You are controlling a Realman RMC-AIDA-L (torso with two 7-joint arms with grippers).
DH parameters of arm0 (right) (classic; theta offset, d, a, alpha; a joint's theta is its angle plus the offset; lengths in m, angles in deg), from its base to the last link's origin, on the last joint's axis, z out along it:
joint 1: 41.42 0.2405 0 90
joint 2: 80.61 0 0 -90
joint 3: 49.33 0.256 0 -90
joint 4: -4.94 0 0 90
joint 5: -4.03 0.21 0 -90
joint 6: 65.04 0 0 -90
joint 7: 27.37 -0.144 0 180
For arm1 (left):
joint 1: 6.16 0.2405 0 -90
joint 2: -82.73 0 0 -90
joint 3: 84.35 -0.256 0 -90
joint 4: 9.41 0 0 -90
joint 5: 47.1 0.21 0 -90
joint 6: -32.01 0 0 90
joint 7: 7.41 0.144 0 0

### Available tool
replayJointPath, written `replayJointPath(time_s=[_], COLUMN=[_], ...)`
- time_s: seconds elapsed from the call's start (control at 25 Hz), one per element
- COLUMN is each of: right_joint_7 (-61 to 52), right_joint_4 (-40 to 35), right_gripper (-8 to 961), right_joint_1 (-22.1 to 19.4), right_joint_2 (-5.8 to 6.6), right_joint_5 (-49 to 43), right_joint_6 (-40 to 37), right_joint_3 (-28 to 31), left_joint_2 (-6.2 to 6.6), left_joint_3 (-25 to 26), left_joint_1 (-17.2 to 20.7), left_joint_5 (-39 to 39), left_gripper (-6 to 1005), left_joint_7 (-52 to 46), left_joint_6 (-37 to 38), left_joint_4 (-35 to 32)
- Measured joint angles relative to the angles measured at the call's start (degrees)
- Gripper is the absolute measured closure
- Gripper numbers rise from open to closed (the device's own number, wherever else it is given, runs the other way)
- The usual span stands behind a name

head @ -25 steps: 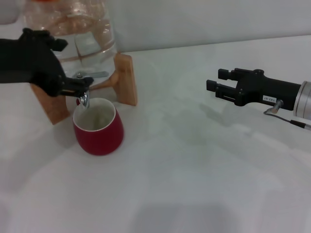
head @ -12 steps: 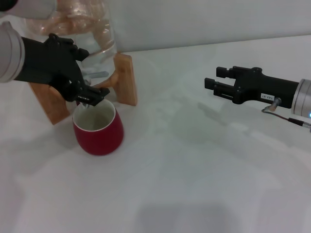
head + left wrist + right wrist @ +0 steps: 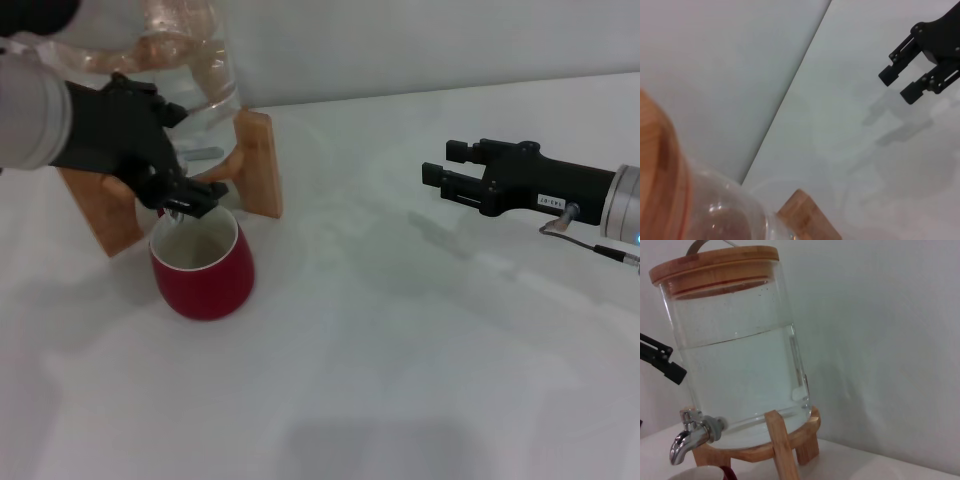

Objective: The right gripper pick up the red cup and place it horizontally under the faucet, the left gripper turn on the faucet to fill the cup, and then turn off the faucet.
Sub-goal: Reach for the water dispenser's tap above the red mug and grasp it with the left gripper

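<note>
White matte tabletop [image 3: 400, 380] fills nearly the whole head view, soft grey shadows on it, and it meets a plain pale wall [image 3: 420, 40] along one straight edge at the back. The red cup [image 3: 203, 262] stands upright on the tabletop, mouth up, white inside showing, right under the faucet [image 3: 689, 436] and just in front of the wooden stand [image 3: 255, 165]. The stand carries the clear water jar [image 3: 740, 360], water reaching well up its side, bamboo lid [image 3: 715, 265] on top. My left hand [image 3: 190, 197] is in the air well above the faucet and the cup rim, black fingers covering the spout in the head view; they are not pressed on the lever. My right hand [image 3: 440, 183] hangs above the bare tabletop well apart from the cup, on the right side, fingers spread with a clear gap between them and nothing held; it also shows far off in the left wrist view [image 3: 917, 65], throwing a shadow on the surface. In the right wrist view the chrome spout points down at the white cup rim [image 3: 697, 472], and a black bit of my left arm shows beside the jar. Same blank wall behind the jar.
</note>
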Motion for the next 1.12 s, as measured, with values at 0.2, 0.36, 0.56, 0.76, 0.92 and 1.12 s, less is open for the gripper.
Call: replayJointPath(time_s=[0.2,0.36,0.56,0.76,0.92,1.12], right_joint_7=[0.0,0.0,0.0,0.0,0.0,0.0], right_joint_4=[-0.1,-0.1,-0.1,-0.1,-0.1,-0.1], right_gripper=[421,421,421,421,421,420], right_joint_1=[-0.1,-0.1,-0.2,-0.1,-0.1,0.0], right_joint_2=[0.0,0.0,0.0,0.0,0.0,-0.01], right_joint_5=[0.1,0.1,0.2,0.2,0.3,0.3], right_joint_6=[0.0,0.0,0.0,0.0,0.0,0.0], right_joint_3=[0.0,0.0,0.0,0.0,0.0,0.1], left_joint_2=[0.02,0.02,0.02,0.02,0.02,-0.03], left_joint_3=[-2.0,-3.6,-3.9,-4.2,-4.7,-4.8], left_joint_1=[0.1,0.1,-0.1,-0.3,-0.8,-1.6], left_joint_5=[0.5,0.8,0.9,1.6,1.6,1.3], left_gripper=[123,123,123,123,123,123], left_joint_7=[0.2,0.5,0.7,1.2,1.8,2.2], left_joint_6=[2.0,4.3,5.6,6.8,7.7,8.3], left_joint_4=[1.4,3.2,4.6,5.6,6.7,8.3])
